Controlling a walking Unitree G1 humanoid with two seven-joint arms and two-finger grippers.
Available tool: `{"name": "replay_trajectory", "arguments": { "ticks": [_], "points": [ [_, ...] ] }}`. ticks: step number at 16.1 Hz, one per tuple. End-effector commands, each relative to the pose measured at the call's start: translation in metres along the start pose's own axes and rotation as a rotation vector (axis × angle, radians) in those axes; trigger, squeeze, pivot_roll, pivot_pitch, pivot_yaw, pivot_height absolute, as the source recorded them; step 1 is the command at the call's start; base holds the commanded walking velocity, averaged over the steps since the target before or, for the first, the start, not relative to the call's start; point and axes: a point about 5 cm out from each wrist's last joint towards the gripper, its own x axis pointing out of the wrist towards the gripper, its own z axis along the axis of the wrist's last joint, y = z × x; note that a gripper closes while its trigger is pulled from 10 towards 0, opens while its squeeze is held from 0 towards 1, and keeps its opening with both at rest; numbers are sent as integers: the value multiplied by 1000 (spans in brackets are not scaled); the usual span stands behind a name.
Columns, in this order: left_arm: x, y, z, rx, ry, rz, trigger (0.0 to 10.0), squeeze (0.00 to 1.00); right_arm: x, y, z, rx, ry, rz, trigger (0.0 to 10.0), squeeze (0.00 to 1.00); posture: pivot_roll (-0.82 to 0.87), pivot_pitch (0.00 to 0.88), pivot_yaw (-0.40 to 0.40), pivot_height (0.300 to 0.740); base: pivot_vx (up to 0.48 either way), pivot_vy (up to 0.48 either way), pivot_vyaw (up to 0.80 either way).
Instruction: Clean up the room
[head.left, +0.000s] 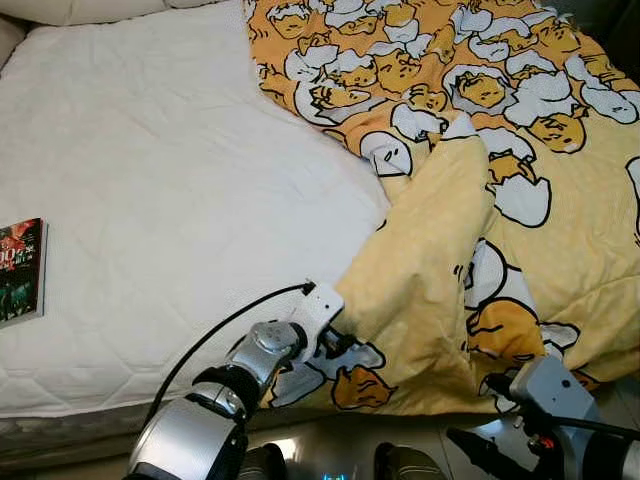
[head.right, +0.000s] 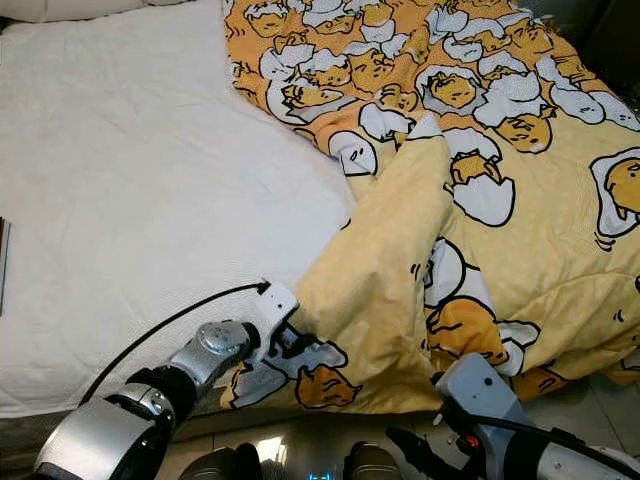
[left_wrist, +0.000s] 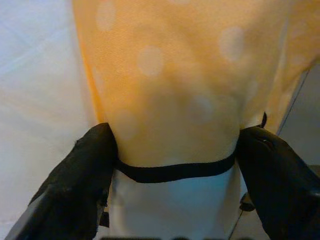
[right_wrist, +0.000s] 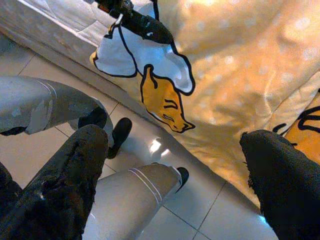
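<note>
A yellow duvet (head.left: 470, 200) printed with cartoon egg-yolk figures in white eggshells lies rumpled over the right part of the bed, its upper stretch bunched in folds and a plain pale-yellow underside turned up in a long fold running down toward the bed's near edge. The left part of the bed shows a bare white quilted mattress cover (head.left: 150, 200). Near the left edge of that cover lies a book (head.left: 20, 270) with a dark, red-tinged front; it carries pale lettering too small to read. The left gripper (head.left: 335, 340) reaches to the duvet's near corner at the bed's edge, and in the left wrist view its two black fingers (left_wrist: 80, 185) stand on either side of the cloth, wide apart and not closed on it, where a black printed line crosses the cloth. A black cable (head.left: 225, 330) arcs over the left forearm. The right gripper (head.left: 490, 450) is held by the front of the bed, beside the duvet's overhanging hem; in the right wrist view its fingers (right_wrist: 75, 180) are spread wide apart with nothing between them, above a pale tiled floor (right_wrist: 200, 200), the robot's silver legs and black feet (right_wrist: 120, 135).
</note>
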Motion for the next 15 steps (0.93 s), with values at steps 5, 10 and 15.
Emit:
{"name": "replay_trajectory", "arguments": {
  "ticks": [5, 10, 15],
  "points": [
    [-2, 1, -9, -11, 41, 7, 0, 0, 0, 4, 3, -3, -6, 13, 10000, 0, -315, 173, 71, 740, 0, 0, 0],
    [-2, -1, -10, -9, 45, -4, 0, 0, 3, 3, 4, -7, -8, 17, 10000, 0, -311, 163, 71, 740, 0, 0, 0],
    [-3, 0, -11, -3, 49, -16, 0, 0, 7, 5, 3, -3, -13, 22, 10000, 0, -298, 152, 73, 740, 0, 0, 0]
  ]
}}
